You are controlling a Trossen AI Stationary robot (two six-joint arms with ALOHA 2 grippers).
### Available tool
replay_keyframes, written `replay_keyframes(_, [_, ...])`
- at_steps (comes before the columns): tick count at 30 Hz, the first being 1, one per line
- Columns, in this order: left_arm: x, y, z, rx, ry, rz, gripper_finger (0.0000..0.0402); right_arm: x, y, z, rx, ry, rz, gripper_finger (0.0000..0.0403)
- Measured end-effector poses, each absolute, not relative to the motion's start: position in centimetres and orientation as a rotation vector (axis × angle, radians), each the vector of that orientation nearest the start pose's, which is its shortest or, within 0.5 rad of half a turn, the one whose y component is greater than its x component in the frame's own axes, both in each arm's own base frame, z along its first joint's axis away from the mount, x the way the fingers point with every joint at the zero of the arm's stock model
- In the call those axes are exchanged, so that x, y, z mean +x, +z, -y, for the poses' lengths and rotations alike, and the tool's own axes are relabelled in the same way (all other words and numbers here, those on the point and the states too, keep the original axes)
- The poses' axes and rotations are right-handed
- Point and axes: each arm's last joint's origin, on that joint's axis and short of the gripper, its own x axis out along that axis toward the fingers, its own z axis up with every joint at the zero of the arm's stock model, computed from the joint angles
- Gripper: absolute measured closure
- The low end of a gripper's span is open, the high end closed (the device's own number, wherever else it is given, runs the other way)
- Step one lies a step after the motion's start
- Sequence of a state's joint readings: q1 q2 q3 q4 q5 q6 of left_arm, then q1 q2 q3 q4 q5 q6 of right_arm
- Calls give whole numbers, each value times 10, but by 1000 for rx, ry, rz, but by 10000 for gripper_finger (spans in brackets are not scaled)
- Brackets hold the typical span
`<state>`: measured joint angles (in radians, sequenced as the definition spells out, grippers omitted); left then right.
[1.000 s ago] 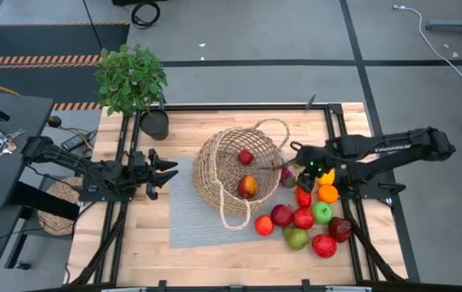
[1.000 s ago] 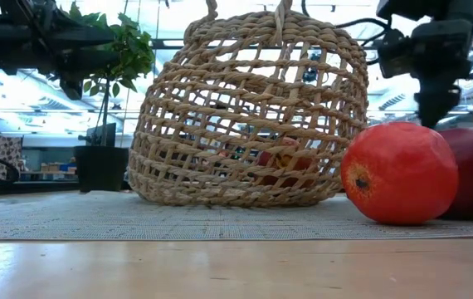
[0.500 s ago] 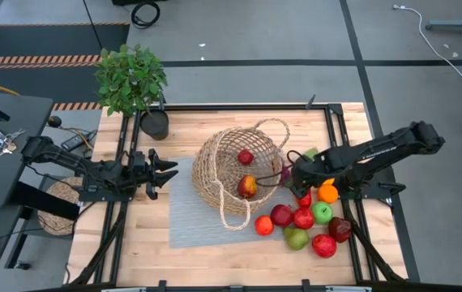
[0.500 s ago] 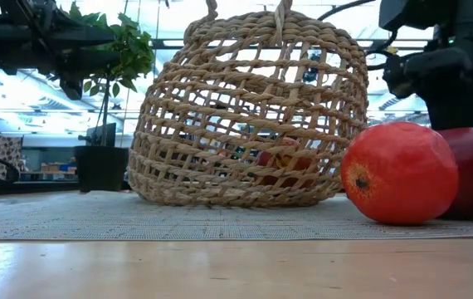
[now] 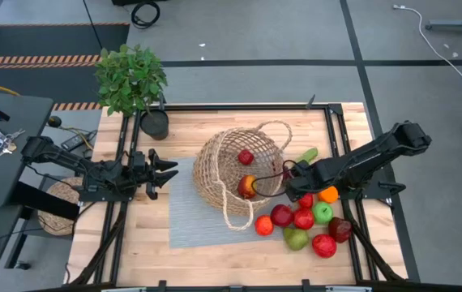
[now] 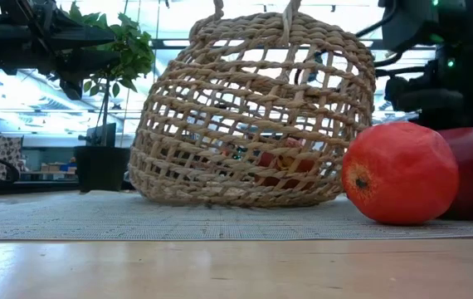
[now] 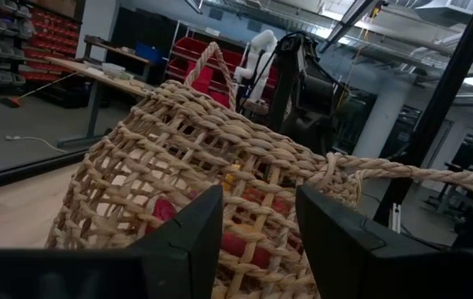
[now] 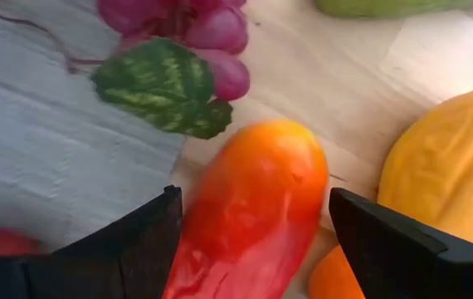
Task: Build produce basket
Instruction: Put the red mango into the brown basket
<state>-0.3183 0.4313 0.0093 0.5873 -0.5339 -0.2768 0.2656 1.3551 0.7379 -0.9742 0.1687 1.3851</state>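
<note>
Right gripper hovers low over the red-orange pepper, fingers apart either side, nothing gripped. The pepper lies on the bench just right of the wicker basket, beside the grapes. Likely light, hollow, glossy, so slippery: grip across the mid-body. Left gripper waits left of the basket, fingers apart.

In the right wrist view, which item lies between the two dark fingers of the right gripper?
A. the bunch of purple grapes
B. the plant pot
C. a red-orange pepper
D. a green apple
C: in the right wrist view the red-orange pepper lies in the gap of the open right gripper, while the purple grapes with their leaf lie beyond it, not between the fingers.
</note>
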Motion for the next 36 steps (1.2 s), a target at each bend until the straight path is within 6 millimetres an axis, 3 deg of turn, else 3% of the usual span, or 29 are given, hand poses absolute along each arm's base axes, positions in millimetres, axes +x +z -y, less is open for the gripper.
replay_keyframes(13, [118,184,23,-343,193,180,241,204,155,-46,824,-995,-1310,98])
replay_keyframes(21, [118,183,23,-342,193,179,241,202,160,-47,892,-1015,-1260,158])
replay_keyframes(25, [118,183,23,-342,194,180,241,201,166,-46,920,-1021,-1221,158])
replay_keyframes(29, [118,183,23,-342,194,179,241,203,186,-45,943,-1019,-1161,150])
replay_keyframes(36, [118,183,23,-342,193,179,241,207,251,-44,879,-1059,-1019,151])
